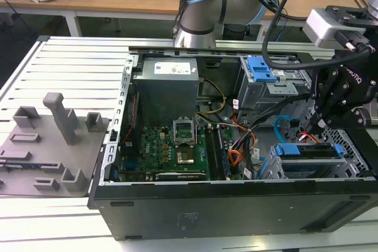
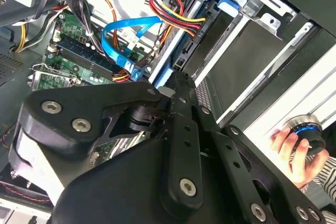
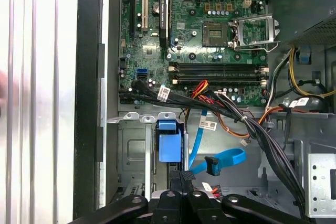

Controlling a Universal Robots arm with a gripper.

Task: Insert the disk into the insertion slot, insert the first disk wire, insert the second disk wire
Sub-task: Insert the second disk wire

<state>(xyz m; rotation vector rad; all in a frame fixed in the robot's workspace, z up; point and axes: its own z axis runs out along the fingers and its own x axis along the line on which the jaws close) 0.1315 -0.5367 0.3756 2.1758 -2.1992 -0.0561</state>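
Black links of the hand (image 3: 181, 178) sit closest to the lens in both wrist views, cut off by the frame edge. Its two fingers look pressed together, side by side with no gap showing. The tips are partly hidden behind the links, so whether something thin is caught between them cannot be told. In the exterior view the hand hangs on the exterior view's right, inside the open case (image 1: 236, 205), with its tips just above the disk (image 1: 310, 150). Whether they touch it is hard to make out.

The disk sits in the slot (image 1: 273, 168), low on the exterior view's right. Its blue carrier is the part that reads clearly, while the cage walls and the hand hide most of its flat face. The blue wire (image 3: 226, 157) curves in a loop just beside the fingers, between the slot and the motherboard (image 3: 199, 51). Its dark plug lies near the tips and looks apart from the disk, though the links cover the disk's near end. Dark and multicoloured wire bundles (image 3: 247, 124) cross between the motherboard and the slot, their ends hidden.

In the second wrist view a person's hand (image 2: 290, 153), cut off by the frame edge, grips a round knob (image 2: 307, 129) with a blue ring, outside the case. The arm (image 1: 207, 4) is cut off at the upper edge of the exterior view. The case stands on a slatted worktop (image 1: 77, 63).
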